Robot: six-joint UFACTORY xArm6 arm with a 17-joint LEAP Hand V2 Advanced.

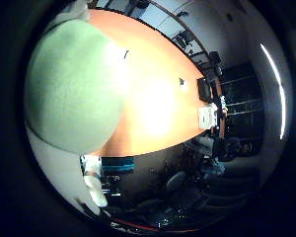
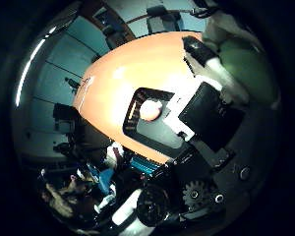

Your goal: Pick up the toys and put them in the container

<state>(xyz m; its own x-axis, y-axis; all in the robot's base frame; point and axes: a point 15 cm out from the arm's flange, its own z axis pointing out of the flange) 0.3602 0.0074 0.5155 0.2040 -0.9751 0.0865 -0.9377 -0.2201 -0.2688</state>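
— One toy fills most of the little-finger-side view: a pale green plush toy (image 1: 71, 86), rounded and soft, pressed very close to the palm.

— Is the hand (image 2: 206, 115) actually holding it?

— It looks that way. In the thumb-side view a white and black finger (image 2: 211, 64) lies curled against the green plush, so the hand is closed around the toy rather than spread flat.

— How tight?

— I cannot tell how firmly. The plush bulges past the finger, and most of the contact is hidden by the hand's own black body and gears.

— Where is everything relative to the table?

— The hand and toy are above a long orange table (image 1: 158, 98). On it, seen from the thumb side, stands a dark container (image 2: 150, 118) with black walls and an open top, partly covered by the hand's parts.

— Anything in it?

— One pale pinkish round object (image 2: 151, 109) sits inside, near one wall. What it is, I cannot make out.

— And the green toy, is it over the container?

— It is beside the hand's body, away from the container's opening; I cannot say more exactly.
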